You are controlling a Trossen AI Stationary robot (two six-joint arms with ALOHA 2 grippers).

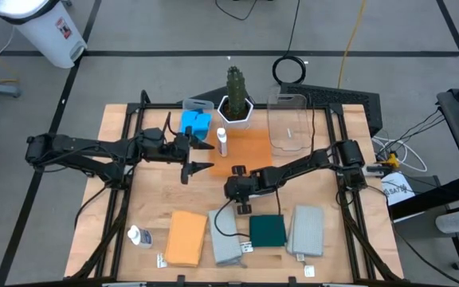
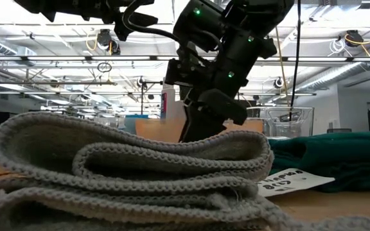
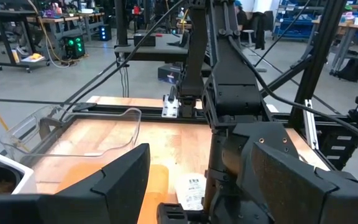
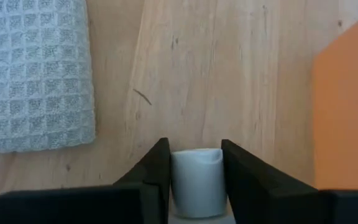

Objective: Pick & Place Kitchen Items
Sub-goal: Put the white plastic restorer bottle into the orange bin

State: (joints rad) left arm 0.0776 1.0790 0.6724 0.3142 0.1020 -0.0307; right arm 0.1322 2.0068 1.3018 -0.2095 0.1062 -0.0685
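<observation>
My right gripper (image 1: 241, 206) points down over the table's middle, just beyond the row of folded cloths, and is shut on a small white bottle (image 4: 196, 180). My left gripper (image 1: 204, 156) hovers open and empty at the orange tray's left edge. Another white bottle (image 1: 221, 142) stands upright by that edge, and a third (image 1: 139, 236) lies on the table near the front left. Blue sponges (image 1: 196, 121) lie in a small clear bin. An orange cloth (image 1: 186, 237), a grey cloth (image 1: 228, 241), a dark green cloth (image 1: 268, 231) and a second grey cloth (image 1: 307, 231) lie flat along the front. My right gripper pinches the white bottle's rounded end (image 4: 196, 163) between its two fingers (image 4: 157, 171), which come from above and point down. The bottle's lower part is hidden by the gripper. I cannot tell whether it is clear of the wood.
A cactus in a white pot (image 1: 236, 102) and a tall clear bin (image 1: 288, 119) stand at the back beside the flat orange tray (image 1: 253, 147). In the low view the grey cloth (image 2: 140, 167) fills the foreground, with a paper tag (image 2: 288, 183) beside it.
</observation>
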